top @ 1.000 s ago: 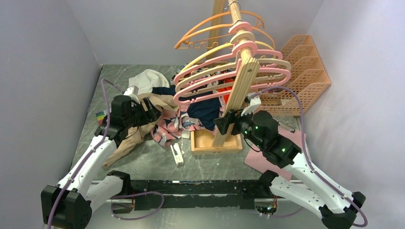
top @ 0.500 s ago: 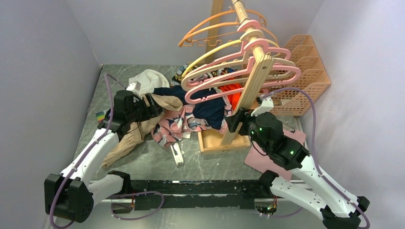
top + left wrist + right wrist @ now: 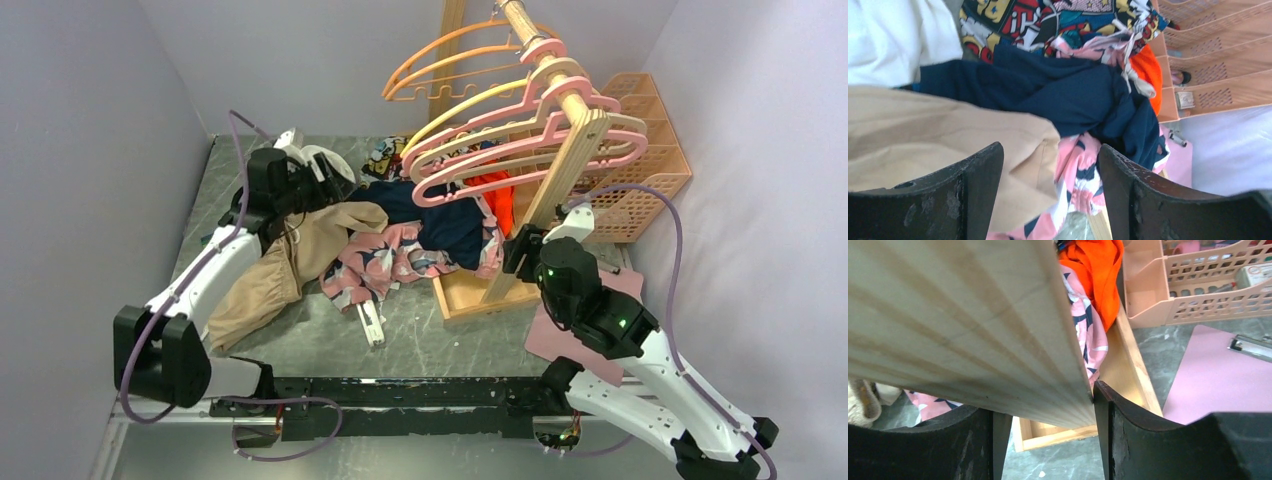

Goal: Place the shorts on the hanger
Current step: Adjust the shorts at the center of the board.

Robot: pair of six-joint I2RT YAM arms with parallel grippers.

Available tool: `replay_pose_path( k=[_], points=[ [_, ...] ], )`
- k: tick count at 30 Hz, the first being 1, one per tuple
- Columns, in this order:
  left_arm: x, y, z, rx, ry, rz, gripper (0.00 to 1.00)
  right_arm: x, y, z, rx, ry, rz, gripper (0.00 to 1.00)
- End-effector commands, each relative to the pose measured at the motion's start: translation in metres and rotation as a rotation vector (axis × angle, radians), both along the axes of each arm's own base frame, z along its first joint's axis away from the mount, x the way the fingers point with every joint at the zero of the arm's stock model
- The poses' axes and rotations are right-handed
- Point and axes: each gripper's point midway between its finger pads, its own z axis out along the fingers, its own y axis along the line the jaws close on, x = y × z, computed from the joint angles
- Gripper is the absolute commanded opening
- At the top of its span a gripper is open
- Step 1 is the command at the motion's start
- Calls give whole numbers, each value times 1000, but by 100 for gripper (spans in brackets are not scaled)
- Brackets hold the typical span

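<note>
Nearest lay one white clip (image 3: 370, 325) and one pink clipboard (image 3: 1208, 370). The right gripper (image 3: 1043, 405) was clamped on the wooden post (image 3: 973, 315) of the leaning rack (image 3: 470, 295). The shorts (image 3: 385, 265) lay crumpled on the table (image 3: 440, 345) beside the rack's base, touching one tan garment (image 3: 300, 250) and one navy garment (image 3: 1048, 90). The left gripper (image 3: 1049, 150) hovered over the tan cloth, jaws apart and holding nothing. A comic-print cloth (image 3: 1048, 20) bore lettering too partial to read. Farther back, the hanger (image 3: 432, 190) hung on the rail with two orange hangers (image 3: 392, 92) and one yellow hanger (image 3: 460, 107) — pink and cream ones overlapped too much to count.
</note>
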Motion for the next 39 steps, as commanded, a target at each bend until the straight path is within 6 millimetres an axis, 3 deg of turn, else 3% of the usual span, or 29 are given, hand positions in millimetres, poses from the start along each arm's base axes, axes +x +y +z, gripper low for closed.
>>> replay_pose_path(
  k=[1, 6, 10, 13, 15, 22, 29, 36, 39],
  points=[
    [30, -24, 34, -71, -98, -62, 74, -5, -41, -10, -187, 29, -106, 47],
    [63, -58, 33, -74, -108, -120, 73, -8, -25, -6, -124, -4, -12, 47],
    [79, -107, 22, -12, -98, -212, 74, -11, -22, -1, -107, -30, 20, 48],
    [75, -138, 7, 33, -96, -264, 81, -10, -24, -2, -121, -21, 13, 49],
    [71, -150, 0, 21, -102, -285, 99, -10, -24, -2, -122, -20, 13, 51],
    [72, -174, -25, 44, -78, -334, 99, -9, -24, -3, -139, -34, 22, 54],
    [103, -170, -61, 114, 17, -246, 97, -9, -23, -6, -137, -33, 24, 54],
    [142, -133, -53, -38, 81, -99, 97, -10, -27, -2, -129, -40, 9, 54],
    [157, -128, -56, -28, 113, -62, 96, -11, -30, 0, -137, -40, 2, 54]
  ],
)
